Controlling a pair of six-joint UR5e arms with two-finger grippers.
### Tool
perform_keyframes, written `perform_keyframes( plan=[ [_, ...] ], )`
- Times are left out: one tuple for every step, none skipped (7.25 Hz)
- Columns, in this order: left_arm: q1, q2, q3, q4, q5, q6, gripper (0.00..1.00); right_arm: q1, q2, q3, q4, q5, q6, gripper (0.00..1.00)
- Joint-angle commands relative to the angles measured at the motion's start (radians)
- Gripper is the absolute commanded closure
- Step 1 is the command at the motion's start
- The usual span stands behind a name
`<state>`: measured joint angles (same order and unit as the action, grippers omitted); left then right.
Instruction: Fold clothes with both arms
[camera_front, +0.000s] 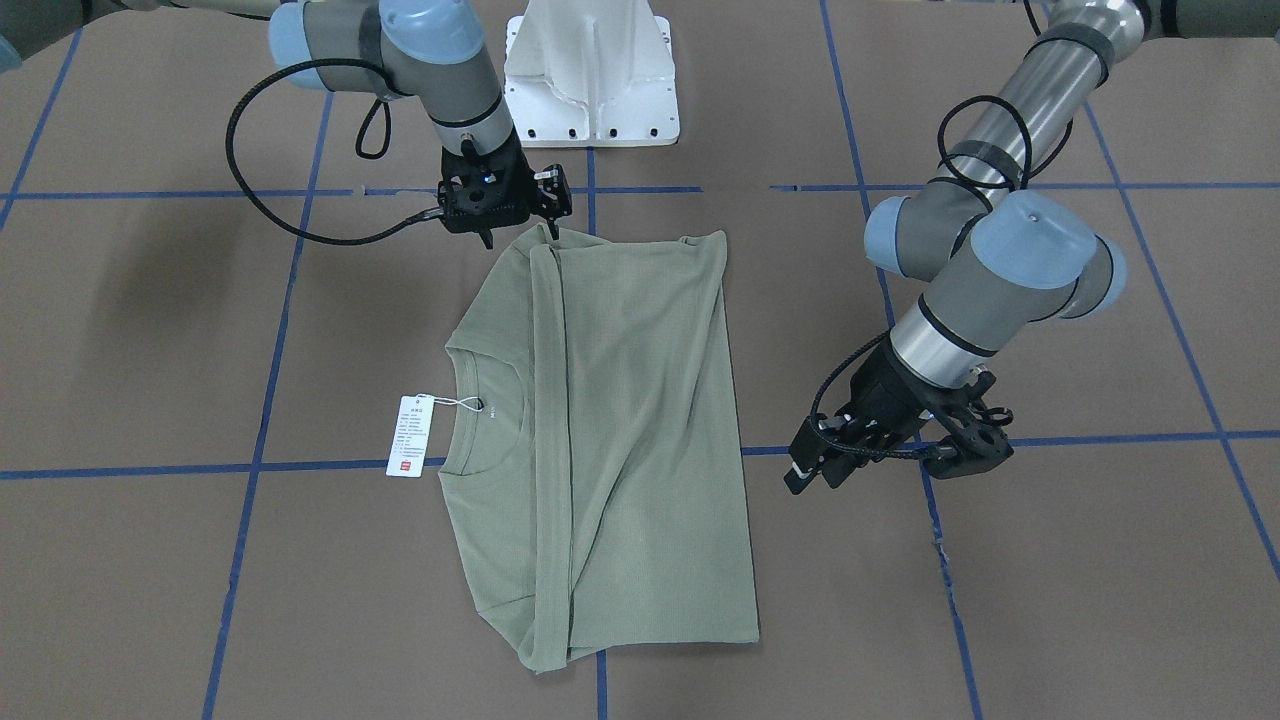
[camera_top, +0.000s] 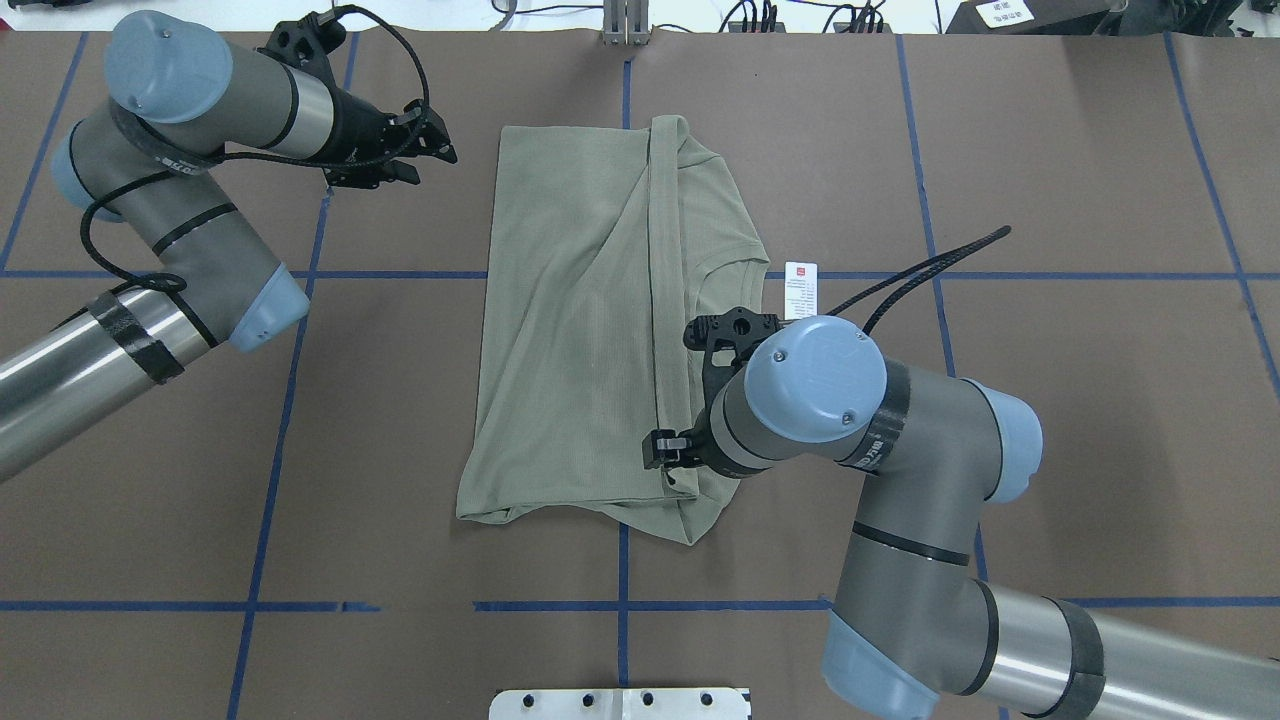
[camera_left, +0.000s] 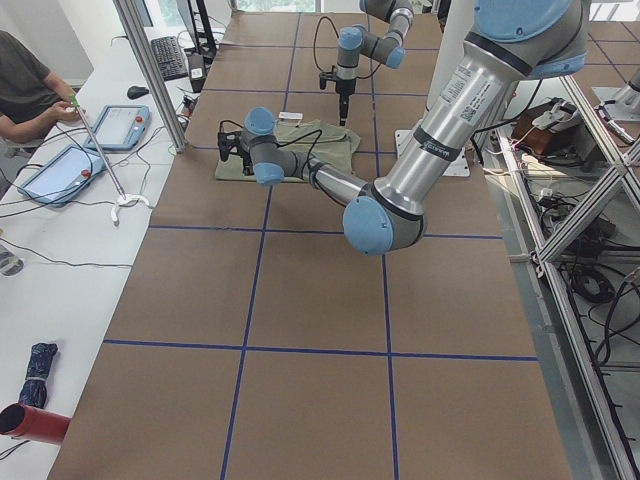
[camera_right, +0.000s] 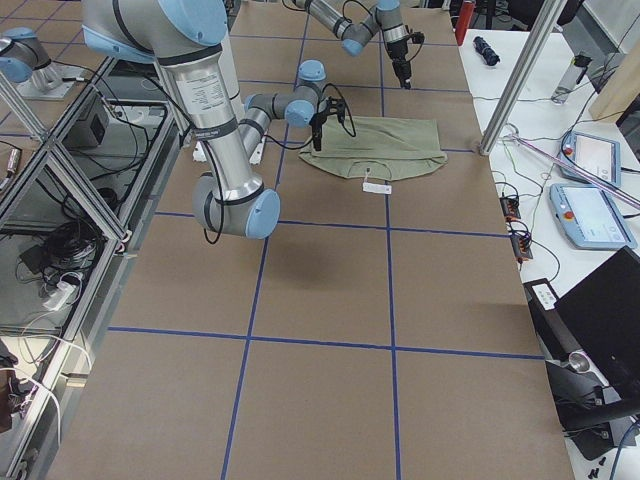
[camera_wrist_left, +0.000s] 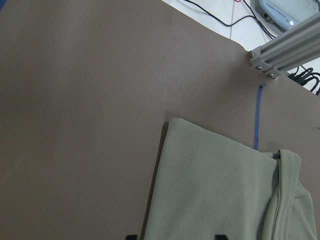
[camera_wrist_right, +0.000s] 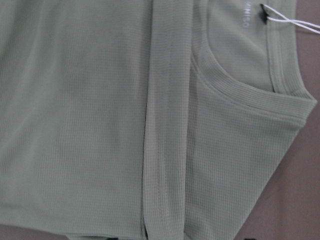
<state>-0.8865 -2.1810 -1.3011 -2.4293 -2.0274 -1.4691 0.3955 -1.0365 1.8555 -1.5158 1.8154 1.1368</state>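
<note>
Overhead exterior has the sage-green shirt (camera_top: 570, 330) lying flat mid-table, right under the right gripper (camera_top: 660, 452). That gripper sits low at the shirt's near edge, where a long folded band (camera_top: 658, 300) of cloth ends. Its jaws are not pinching the cloth. One side is folded over the body, so the outline is roughly oblong, with soft diagonal creases. The round ribbed collar (camera_wrist_right: 240, 95) lies beyond that gripper, toward its outer side. A white tag (camera_top: 801, 289) with a red mark rests just off the collar on a string. The left gripper (camera_top: 428, 160) hangs off the cloth beside the shirt's far corner, fingers spread. The right arm's wrist hides part of the near shoulder from above. The table (camera_top: 1000, 450) has a matt brown cover gridded with blue tape (camera_top: 400, 274). The shirt is a fine waffle knit
</note>
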Motion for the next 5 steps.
perform_keyframes(
  plan=[
    [0.0,0.003,0.0,0.0,-0.001,0.0,0.4,-0.049,0.032,-0.015,-0.052,-0.095,-0.25,0.38],
    [-0.002,0.003,0.002,-0.002,-0.001,0.0,0.4,-0.081,0.03,-0.018,-0.053,-0.152,-0.309,0.39],
    [-0.002,0.004,0.003,-0.004,0.001,-0.002,0.4,-0.127,0.035,-0.022,-0.054,-0.239,-0.321,0.42],
    [-0.002,0.006,0.005,-0.004,0.001,0.0,0.4,-0.16,0.032,-0.047,-0.054,-0.302,-0.322,0.42],
    [-0.002,0.01,0.005,-0.007,0.001,0.0,0.4,-0.177,0.033,-0.053,-0.052,-0.335,-0.322,0.46]
  ],
)
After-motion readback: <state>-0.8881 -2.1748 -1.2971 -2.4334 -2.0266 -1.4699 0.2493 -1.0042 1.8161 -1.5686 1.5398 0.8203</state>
